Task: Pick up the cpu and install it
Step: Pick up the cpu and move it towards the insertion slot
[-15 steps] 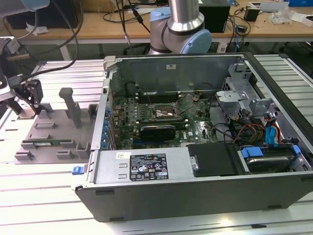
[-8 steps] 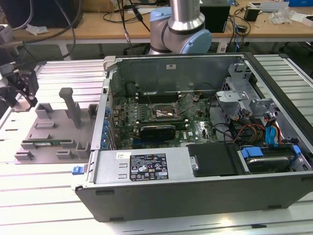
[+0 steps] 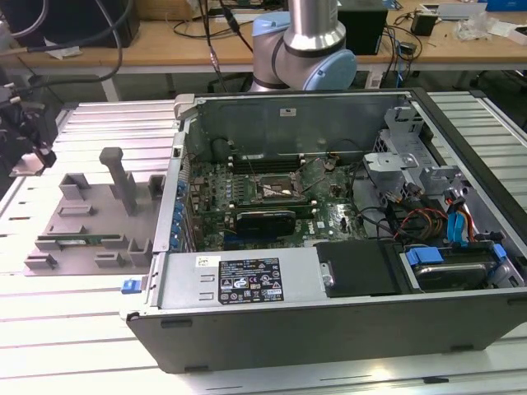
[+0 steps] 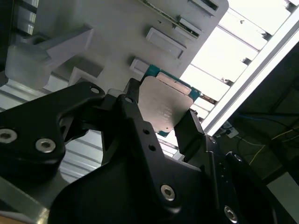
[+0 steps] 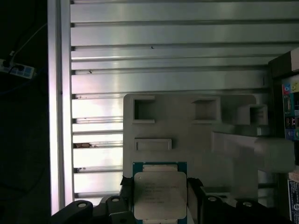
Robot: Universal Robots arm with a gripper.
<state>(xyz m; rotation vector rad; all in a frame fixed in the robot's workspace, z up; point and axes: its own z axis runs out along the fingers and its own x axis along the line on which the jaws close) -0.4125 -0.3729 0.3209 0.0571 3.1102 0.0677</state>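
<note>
The cpu (image 4: 166, 106), a flat square chip with a silver-grey metal top and a green edge, sits between the black fingers (image 4: 134, 116) of my gripper (image 4: 161, 119), which is shut on it. In the first wrist view the cpu (image 5: 159, 193) shows gripped on two opposite sides, over the grey fixture plate (image 5: 187, 140). In the exterior view my gripper (image 3: 30, 152) hangs at the far left, above that plate (image 3: 90, 210). The dark square socket (image 3: 276, 191) lies on the motherboard inside the open computer case (image 3: 329, 247), far from the gripper.
The fixture plate carries raised grey holders (image 3: 119, 177) and a long thin green memory stick (image 3: 74, 241). The case's metal wall (image 3: 177, 214) stands between the plate and the motherboard. Drive cages and cables (image 3: 428, 206) fill the case's end at the exterior view's right. The table is ribbed aluminium (image 5: 163, 46).
</note>
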